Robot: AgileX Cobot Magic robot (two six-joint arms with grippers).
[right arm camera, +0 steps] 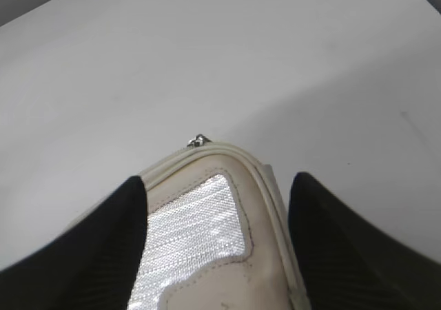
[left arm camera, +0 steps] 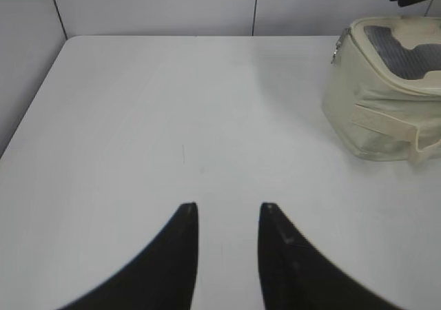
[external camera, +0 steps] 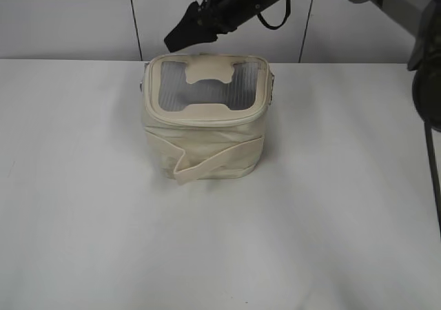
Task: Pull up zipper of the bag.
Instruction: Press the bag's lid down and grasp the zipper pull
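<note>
The cream bag [external camera: 207, 141] stands upright on the white table, its lid with greyish window panels facing up. The zipper line [external camera: 201, 122] runs around the lid rim. In the right wrist view a small silver pull [right arm camera: 198, 142] sticks out at the lid's corner. My right gripper [external camera: 180, 34] is open and empty, hovering above the bag's back left corner; its jaws [right arm camera: 218, 178] straddle that corner of the lid [right arm camera: 200, 234] from above. My left gripper [left arm camera: 227, 210] is open and empty over bare table, well to the left of the bag [left arm camera: 379, 110]. It does not show in the exterior view.
A cream strap [external camera: 207, 167] hangs across the bag's front side. The white table [external camera: 83, 207] spreads out on all sides of the bag. A grey panelled wall [external camera: 69, 14] stands behind the table's far edge.
</note>
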